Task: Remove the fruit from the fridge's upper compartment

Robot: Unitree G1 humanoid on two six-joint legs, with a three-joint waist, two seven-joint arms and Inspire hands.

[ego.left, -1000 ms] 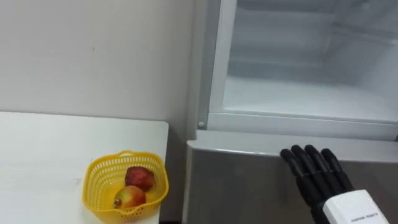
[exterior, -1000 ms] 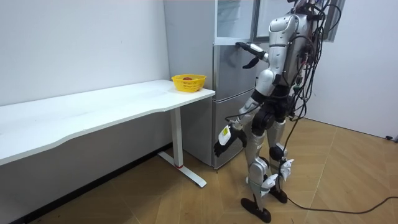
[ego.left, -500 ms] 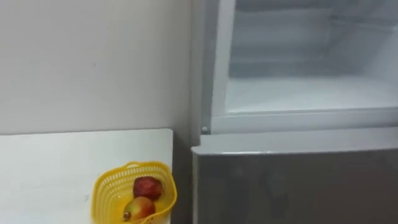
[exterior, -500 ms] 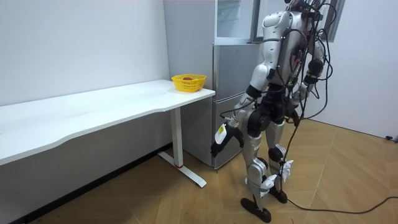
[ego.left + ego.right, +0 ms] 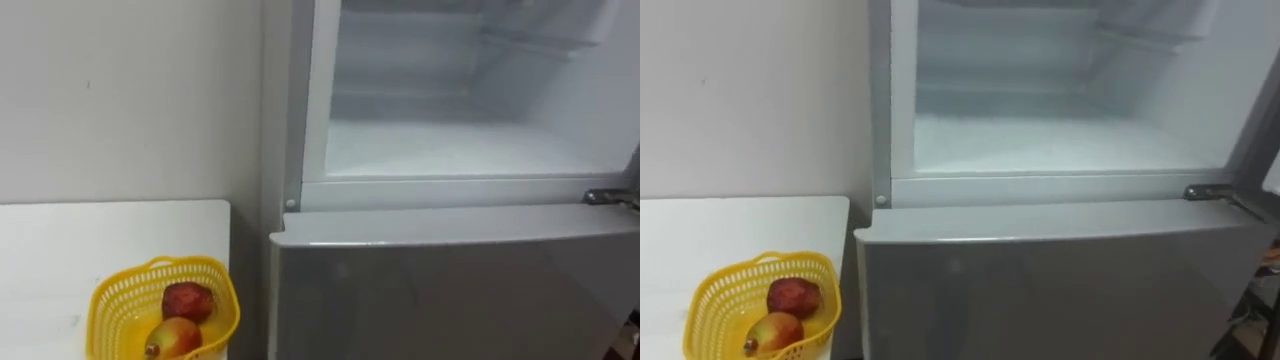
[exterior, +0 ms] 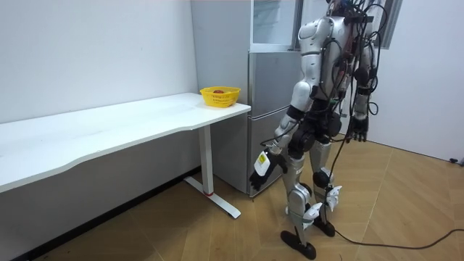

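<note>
Both arms hang at the robot's sides as it stands facing the fridge (image 6: 267,101): I see the left hand (image 6: 259,165) by the thigh and the right hand (image 6: 357,132) by the hip, fingers relaxed and empty. On the table (image 5: 100,240), the yellow basket (image 5: 108,300) holds a red fruit (image 5: 187,300) touching a yellow-red fruit (image 5: 172,338). Beyond, the grey lower door (image 5: 450,290) is closed and the upper compartment (image 5: 470,150) stands open.

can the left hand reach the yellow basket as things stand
Probably, once raised: the left hand hangs low, below the table top, with nothing between it and the yellow basket at the table's corner.
</note>
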